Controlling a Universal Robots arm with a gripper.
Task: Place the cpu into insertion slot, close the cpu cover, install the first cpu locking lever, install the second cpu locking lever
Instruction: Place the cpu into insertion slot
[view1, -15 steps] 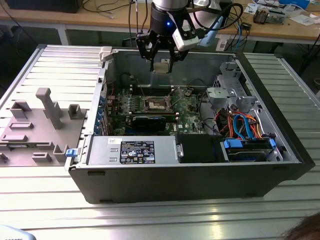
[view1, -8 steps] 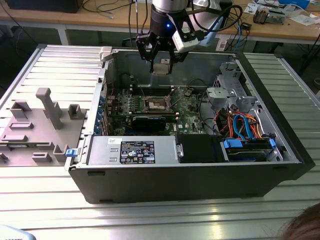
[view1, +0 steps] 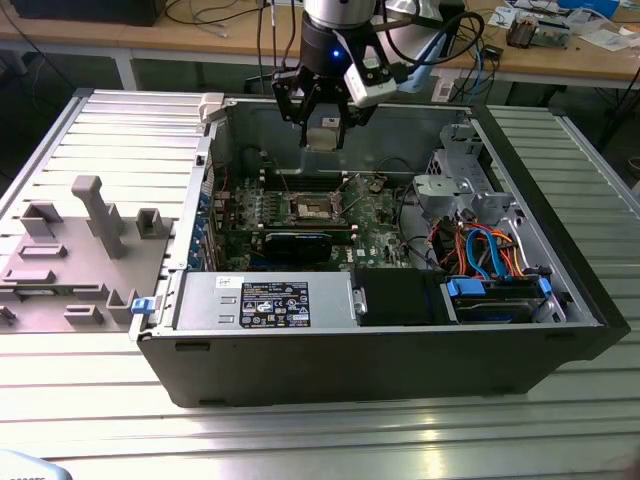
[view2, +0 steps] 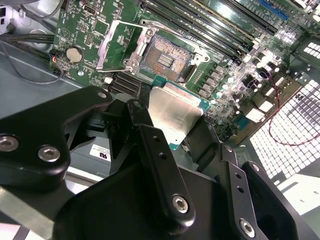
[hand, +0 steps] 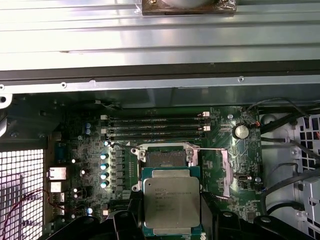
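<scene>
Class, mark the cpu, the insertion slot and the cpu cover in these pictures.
cpu (hand: 172, 202), first wrist view: middle of its metal top.
insertion slot (view2: 162, 57), second wrist view: its dark centre.
cpu cover (view2: 106, 45), second wrist view: a side bar of the open frame.

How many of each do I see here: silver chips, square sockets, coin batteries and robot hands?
Silver chip, the cpu, gripped in the hand: 1
Square socket, the insertion slot, empty: 1
coin battery: 1
Robot hand: 1
Total: 4
</scene>
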